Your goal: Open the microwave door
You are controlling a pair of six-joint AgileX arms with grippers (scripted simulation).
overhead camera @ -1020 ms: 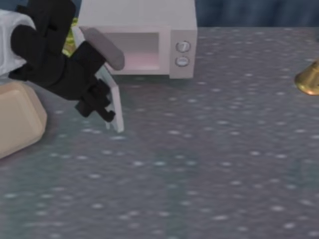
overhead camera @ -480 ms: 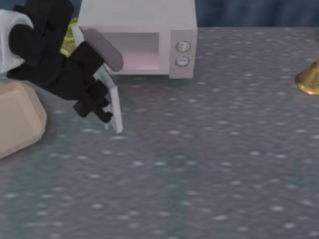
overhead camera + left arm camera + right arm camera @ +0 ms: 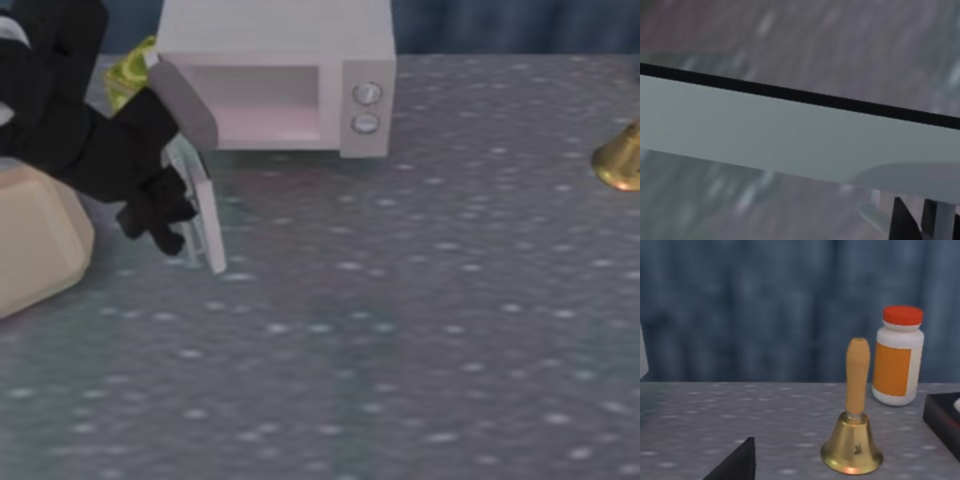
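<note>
The black left gripper (image 3: 170, 235), clamped on the thin grey microwave door (image 3: 205, 215), has swung it wider; nearly open

The thin, flat, light-grey microwave door (image 3: 203, 215) has swung further out from the boxy white microwave (image 3: 275, 75). Its free edge, seen edge-on from above, has shifted toward the tabletop's left edge. More of the pale pinkish cavity is exposed on its hinge side. The black left gripper (image 3: 160, 215), at the door's free edge, has travelled with it toward the left edge and slightly away from the microwave. The left arm has drawn back toward the far left corner, uncovering more of a small green-yellow object (image 3: 128, 75) beside the microwave.
</note>
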